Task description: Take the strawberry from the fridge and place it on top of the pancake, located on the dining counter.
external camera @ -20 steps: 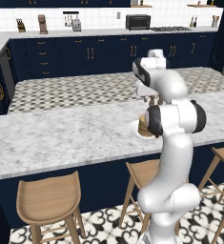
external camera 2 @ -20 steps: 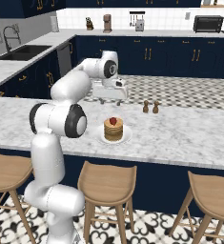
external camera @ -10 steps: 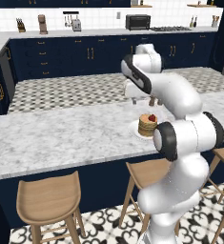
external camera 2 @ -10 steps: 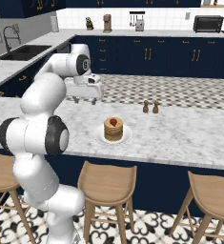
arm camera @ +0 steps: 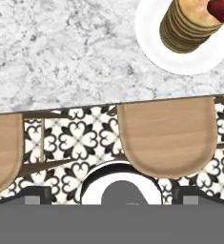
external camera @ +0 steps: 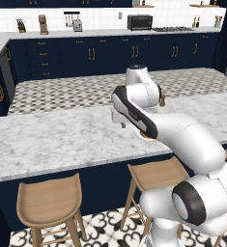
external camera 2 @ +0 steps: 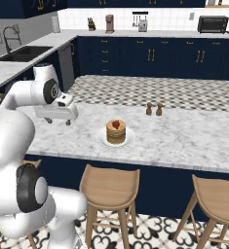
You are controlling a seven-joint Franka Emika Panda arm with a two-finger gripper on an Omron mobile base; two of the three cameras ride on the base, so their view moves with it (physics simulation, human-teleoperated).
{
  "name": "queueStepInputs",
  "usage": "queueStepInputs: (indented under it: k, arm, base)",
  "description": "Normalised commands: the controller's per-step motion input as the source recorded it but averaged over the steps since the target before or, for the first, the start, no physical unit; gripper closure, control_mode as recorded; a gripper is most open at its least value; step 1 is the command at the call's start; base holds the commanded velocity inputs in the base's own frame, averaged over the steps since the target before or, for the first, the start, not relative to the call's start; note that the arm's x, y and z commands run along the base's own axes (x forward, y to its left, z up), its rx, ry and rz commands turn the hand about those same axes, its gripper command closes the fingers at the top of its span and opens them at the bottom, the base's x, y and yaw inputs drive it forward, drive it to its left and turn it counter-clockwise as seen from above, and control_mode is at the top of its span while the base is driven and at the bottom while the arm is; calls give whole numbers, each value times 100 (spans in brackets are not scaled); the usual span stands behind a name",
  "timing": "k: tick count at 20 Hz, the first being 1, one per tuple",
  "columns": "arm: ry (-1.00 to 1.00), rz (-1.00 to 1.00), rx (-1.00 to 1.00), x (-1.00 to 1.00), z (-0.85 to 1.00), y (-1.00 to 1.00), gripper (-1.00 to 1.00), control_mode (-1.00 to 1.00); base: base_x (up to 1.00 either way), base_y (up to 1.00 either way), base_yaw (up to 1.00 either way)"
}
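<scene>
Swung left since the earlier frame: pincer [external camera 2: 58,120] now well left of the pancake [external camera 2: 116,132], jaws wide, holding nothing. Strawberry [external camera 2: 116,124] sits on top of the pancake, on the counter [external camera 2: 184,141]. Placement looks done; best to retract clear and avoid nudging the plate [arm camera: 154,33]. Arm folded low, hand facing down over the stools [arm camera: 166,138].

Veined marble dining counter [external camera 2: 184,141], matt wooden stools [external camera 2: 110,184].
</scene>
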Motion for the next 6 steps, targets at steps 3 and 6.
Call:
queueStepInputs:
  k: [3,6]
  arm:
    - [-1,0,3,-100,-51,12,-100,-100]
    - [0,0,3,-56,-13,0,-100,-100]
  base:
    - [0,0,0]
    - [0,0,0]
